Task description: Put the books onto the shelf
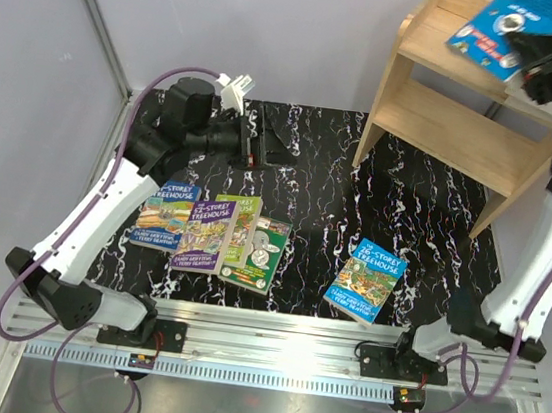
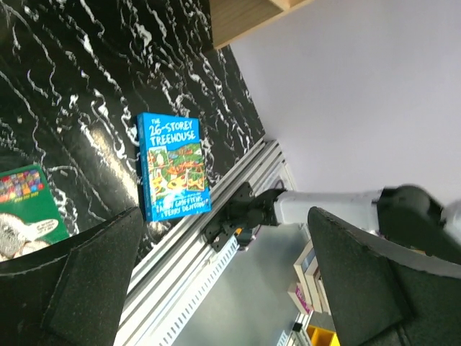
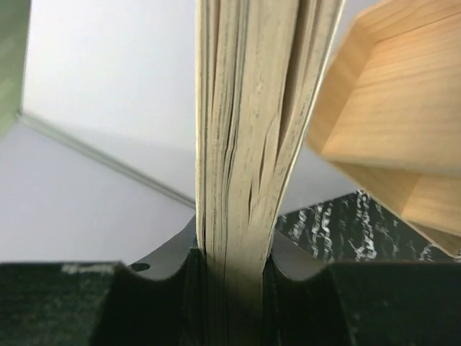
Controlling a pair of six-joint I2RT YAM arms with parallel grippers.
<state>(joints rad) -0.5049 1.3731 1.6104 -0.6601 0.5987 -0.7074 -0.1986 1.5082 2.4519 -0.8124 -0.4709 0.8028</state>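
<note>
Right gripper (image 3: 232,277) clamped on a blue book (image 1: 488,36), upper right, over the shelf (image 1: 447,127) top. Left gripper (image 2: 223,281) jaws apart, empty, upper left. No book shelved yet. Left to do: overlapped pile (image 1: 213,229) lower left, 26-Storey book (image 1: 368,278) lower centre.

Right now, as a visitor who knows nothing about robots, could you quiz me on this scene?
1. True or false: the right pincer grips a book.
2. The lone blue book is: A standing upright; B lying flat on the black mat; C propped against the wall.
3. Fill in: the left pincer is ____ (open or shut).
Key: 1 true; 2 B; 3 open.
</note>
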